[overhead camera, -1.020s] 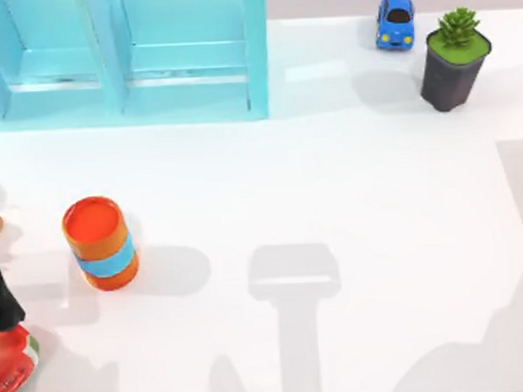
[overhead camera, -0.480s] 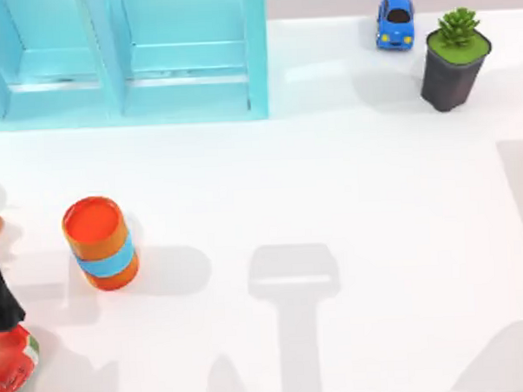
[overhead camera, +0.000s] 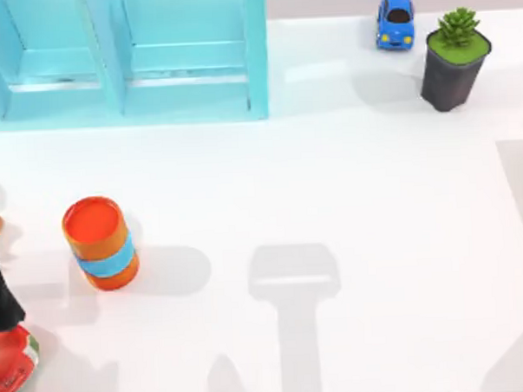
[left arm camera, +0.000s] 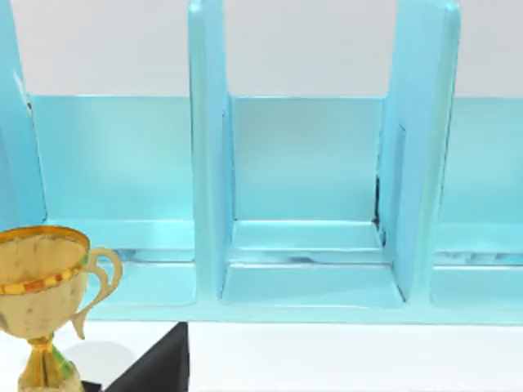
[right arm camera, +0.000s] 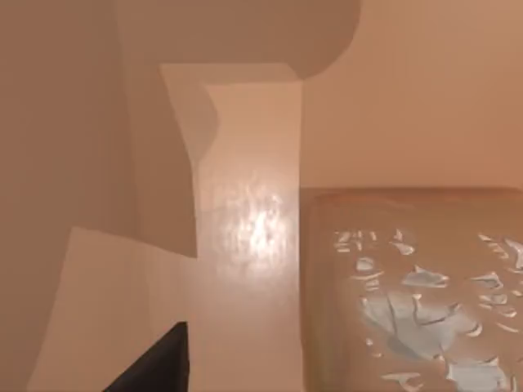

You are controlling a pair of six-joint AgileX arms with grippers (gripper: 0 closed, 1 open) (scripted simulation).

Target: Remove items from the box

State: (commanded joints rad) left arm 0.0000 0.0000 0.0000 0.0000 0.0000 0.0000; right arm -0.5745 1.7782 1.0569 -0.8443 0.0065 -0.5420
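I think I am reaching for the tan block (right arm camera: pixel 409 294). It lies inside the box (right arm camera: pixel 73 122), close to my right gripper (right arm camera: pixel 155 367). I cannot tell if that gripper is spread or pressed together. To do this well, I should go down slowly, stay off the box wall, line up over the block's flat sides, then squeeze and lift straight up. My left gripper (left arm camera: pixel 155 367) waits at 9 o'clock on the table, near the orange barrel (overhead camera: pixel 100 243).

top cam straight down over the white table (overhead camera: pixel 348 192), left wrist cam level facing the blue shelf (left arm camera: pixel 306 245), shared with top, right wrist cam jammed against a tan-brown block (right arm camera: pixel 413 286)
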